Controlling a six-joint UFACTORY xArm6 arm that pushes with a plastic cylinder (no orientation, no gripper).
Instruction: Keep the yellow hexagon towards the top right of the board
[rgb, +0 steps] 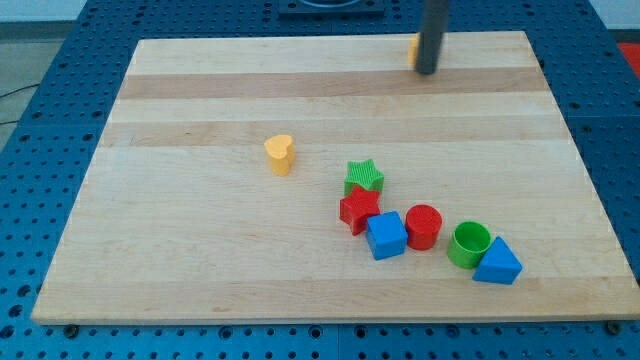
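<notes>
One yellow hexagon (412, 50) touching tip (425, 71) left

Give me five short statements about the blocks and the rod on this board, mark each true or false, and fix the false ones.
1. My tip is near the view's top edge of the board, against a mostly hidden yellow block. True.
2. The yellow heart touches the green star. False: it stands alone, off to the view's left.
3. The red star sits just below the green star. True.
4. The blue triangle is at the view's top left. False: it lies at the bottom right, beside the green cylinder.
5. The red cylinder stands right of the blue cube. True.
</notes>
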